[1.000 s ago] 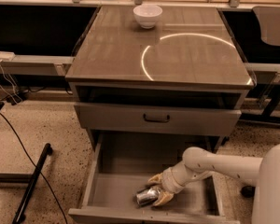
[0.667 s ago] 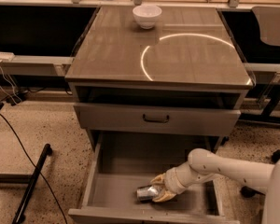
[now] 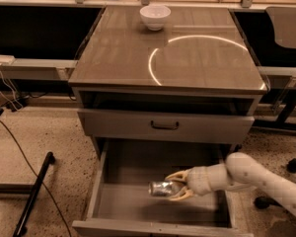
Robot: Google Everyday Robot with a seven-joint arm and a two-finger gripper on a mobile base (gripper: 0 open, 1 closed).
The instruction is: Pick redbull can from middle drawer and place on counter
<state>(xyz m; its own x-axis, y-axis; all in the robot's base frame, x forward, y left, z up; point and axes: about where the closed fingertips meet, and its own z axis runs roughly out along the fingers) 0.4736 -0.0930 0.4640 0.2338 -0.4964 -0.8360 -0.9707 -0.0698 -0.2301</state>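
The redbull can (image 3: 161, 188), small and silvery, lies on its side between my gripper's fingers, held a little above the floor of the open middle drawer (image 3: 130, 204). My gripper (image 3: 179, 186) reaches in from the right on a cream arm and is shut on the can's right end. One fingertip (image 3: 173, 176) shows above the can and one below. The counter (image 3: 138, 58), glossy grey-brown with a bright ring reflection, is the cabinet top above.
A white bowl (image 3: 155, 16) stands at the counter's back. A shut drawer front with a dark handle (image 3: 165, 126) sits just above the open drawer. A black pole (image 3: 34, 191) and cables lie on the floor at left. A chair (image 3: 286, 26) stands at right.
The gripper with the can has risen from the drawer floor and moved slightly toward the back. The arm has swung lower at the right.
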